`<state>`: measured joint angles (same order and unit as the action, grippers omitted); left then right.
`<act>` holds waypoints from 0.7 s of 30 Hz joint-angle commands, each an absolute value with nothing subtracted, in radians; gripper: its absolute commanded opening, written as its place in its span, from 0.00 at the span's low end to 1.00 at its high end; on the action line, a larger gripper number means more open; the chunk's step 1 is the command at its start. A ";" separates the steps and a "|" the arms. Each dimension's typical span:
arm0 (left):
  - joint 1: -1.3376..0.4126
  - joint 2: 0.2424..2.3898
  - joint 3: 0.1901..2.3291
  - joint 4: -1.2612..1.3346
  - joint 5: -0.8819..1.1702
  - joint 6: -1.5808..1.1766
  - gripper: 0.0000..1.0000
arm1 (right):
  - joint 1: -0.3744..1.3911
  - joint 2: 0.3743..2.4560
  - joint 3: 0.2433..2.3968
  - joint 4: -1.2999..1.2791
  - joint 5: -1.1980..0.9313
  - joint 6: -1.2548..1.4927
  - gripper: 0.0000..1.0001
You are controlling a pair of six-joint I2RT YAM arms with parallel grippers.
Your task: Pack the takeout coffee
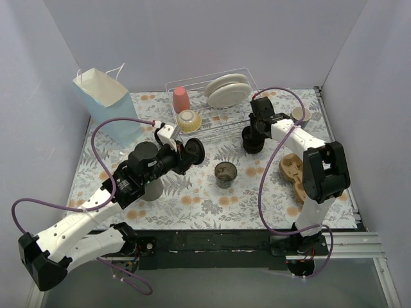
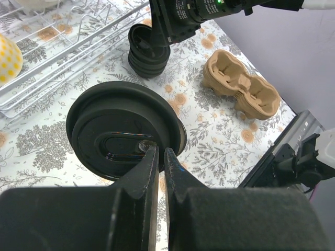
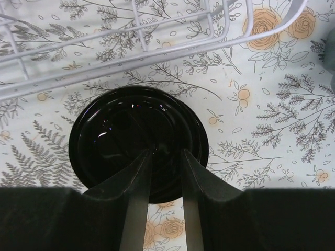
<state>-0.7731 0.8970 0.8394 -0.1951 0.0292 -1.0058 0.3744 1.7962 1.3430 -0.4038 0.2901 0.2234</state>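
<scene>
My left gripper [image 1: 182, 154] is shut on the near rim of a round black lid [image 2: 125, 133] and holds it tilted above the table; no cup body shows under it. The lid also shows in the top view [image 1: 194, 151]. A stack of open black takeout cups [image 1: 252, 142] stands in front of the dish rack. My right gripper [image 3: 168, 152] is directly above it, jaws a little apart, fingertips at the top cup. The same stack shows in the left wrist view [image 2: 148, 57]. A grey round thing [image 1: 146, 153] sits beside my left arm.
A tan pulp cup carrier [image 1: 295, 174] lies at the right. A grey metal cup [image 1: 225, 173] stands mid-table. A white wire dish rack [image 1: 247, 112] holds plates, a pink cup and a yellow bowl. A pale paper bag [image 1: 103, 102] stands back left. A mug [image 1: 300, 115] is back right.
</scene>
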 commanded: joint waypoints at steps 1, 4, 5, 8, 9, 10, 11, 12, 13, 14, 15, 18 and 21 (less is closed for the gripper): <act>-0.767 0.894 0.877 -0.227 0.066 -1.034 0.00 | 0.376 1.776 1.316 -0.391 0.351 0.195 0.35; -0.765 0.905 0.893 -0.241 0.060 -1.031 0.00 | 0.376 1.746 1.282 -0.384 0.382 0.192 0.33; -0.767 0.908 0.897 -0.242 0.060 -1.029 0.00 | 0.376 1.741 1.279 -0.385 0.387 0.192 0.32; -0.767 0.919 0.907 -0.249 0.061 -1.029 0.00 | 0.377 1.730 1.275 -0.394 0.385 0.193 0.30; -0.767 0.923 0.907 -0.249 0.064 -1.028 0.00 | 0.377 1.726 1.278 -0.399 0.387 0.192 0.30; -0.765 0.923 0.910 -0.250 0.064 -1.028 0.00 | 0.379 1.721 1.279 -0.406 0.388 0.192 0.29; -0.765 0.926 0.908 -0.249 0.066 -1.029 0.00 | 0.380 1.718 1.281 -0.411 0.390 0.192 0.29; -0.767 0.925 0.910 -0.250 0.066 -1.029 0.00 | 0.380 1.710 1.284 -0.416 0.390 0.192 0.29; -0.767 0.928 0.911 -0.252 0.066 -1.031 0.00 | 0.382 1.707 1.292 -0.420 0.391 0.192 0.29; -0.767 0.928 0.911 -0.253 0.066 -1.032 0.00 | 0.382 1.703 1.296 -0.431 0.393 0.193 0.28; -0.767 0.930 0.913 -0.253 0.067 -1.032 0.00 | 0.383 1.695 1.301 -0.437 0.394 0.193 0.29; -0.767 0.949 0.937 -0.262 0.080 -1.035 0.00 | 0.385 1.671 1.327 -0.469 0.379 0.192 0.30; -0.767 1.003 0.992 -0.293 0.090 -1.052 0.00 | 0.385 1.616 1.341 -0.501 0.350 0.199 0.35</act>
<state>-0.7719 0.9569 0.9012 -0.2596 0.0658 -1.0355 0.3798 1.7164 1.2861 -0.4553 0.3641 0.2024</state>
